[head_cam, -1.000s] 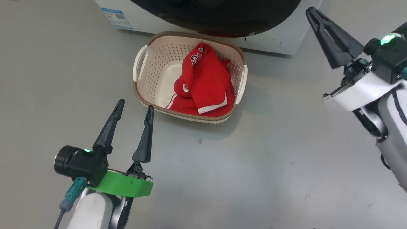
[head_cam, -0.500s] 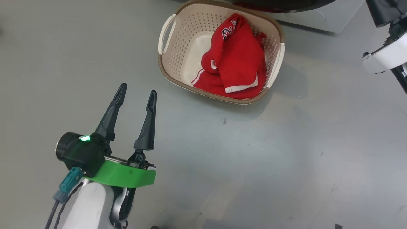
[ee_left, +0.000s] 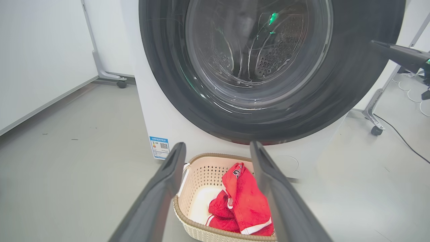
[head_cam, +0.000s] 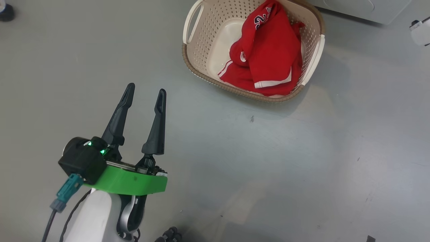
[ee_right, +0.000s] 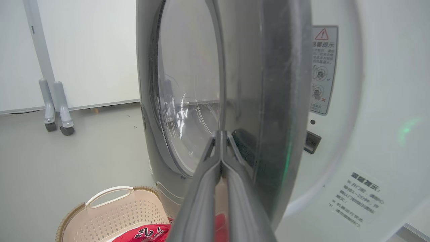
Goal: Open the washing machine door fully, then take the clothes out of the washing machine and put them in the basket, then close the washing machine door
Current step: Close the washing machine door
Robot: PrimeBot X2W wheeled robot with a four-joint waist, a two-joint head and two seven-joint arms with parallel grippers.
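Right gripper [ee_right: 221, 134] has its two fingers pressed together, tips against the edge of the door [ee_right: 278, 101], which stands ajar from the washing machine [ee_right: 369, 101]. Left gripper [head_cam: 146, 88] hangs spread and empty over the floor [head_cam: 302, 168]. The basket [head_cam: 201, 43] sits at its one o'clock, with the clothes [head_cam: 272, 53] heaped inside. A steady, square push near the free edge should seat the door. Glare makes the inside hard to read, and a red sliver at the door's six o'clock could be cloth or reflection.

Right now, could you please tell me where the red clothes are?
The clothes lie heaped in the right half of the basket, upper right in the head view, just in front of the washing machine.
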